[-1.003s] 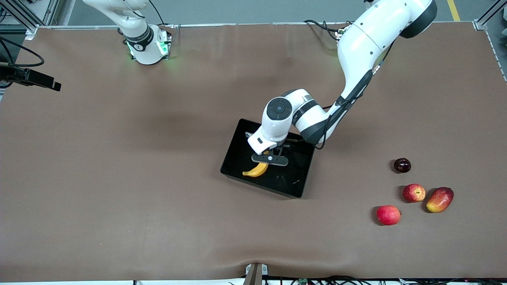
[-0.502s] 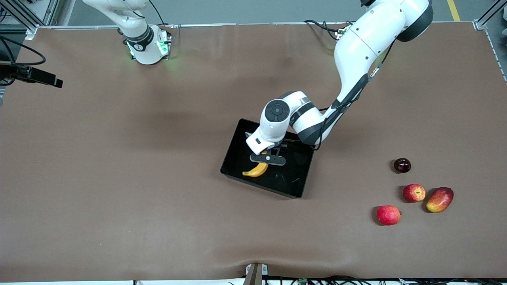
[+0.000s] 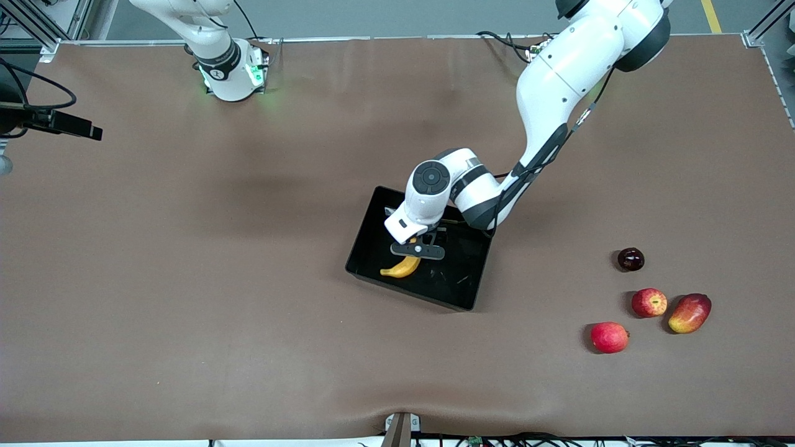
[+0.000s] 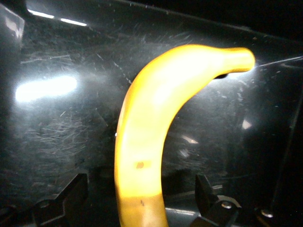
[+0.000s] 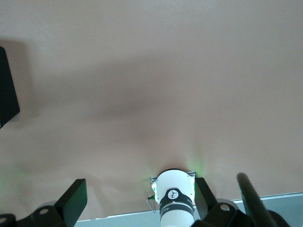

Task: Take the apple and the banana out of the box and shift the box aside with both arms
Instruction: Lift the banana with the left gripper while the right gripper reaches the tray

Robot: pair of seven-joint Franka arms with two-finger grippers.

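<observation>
Note the four loose fruits toward the left arm's end of the table, well apart from the box. The apple with yellow streaks sits just beside the mango. A dark red fruit lies farther from the front camera than the apple, and a plain red fruit lies nearer to it. None of them touches the box.

The box sits near the middle of the table. The banana lies inside it on the floor, in the part toward the right arm's end. In the left wrist view the banana rests on the scratched, glossy floor of the box.

The left gripper is over the box, directly above the banana's upper end. Its fingers stand spread on either side of the banana with a clear gap on each side, so it grips nothing. The left arm's forearm covers part of the box wall nearest the bases.

The right gripper waits high over the table near its own base, its fingers apart and empty.

Compared with one second ago, the left arm's elbow and wrist have drawn slightly toward the bases, and the left gripper sits a little lower. The banana, the box and the four loose fruits have kept their positions.
</observation>
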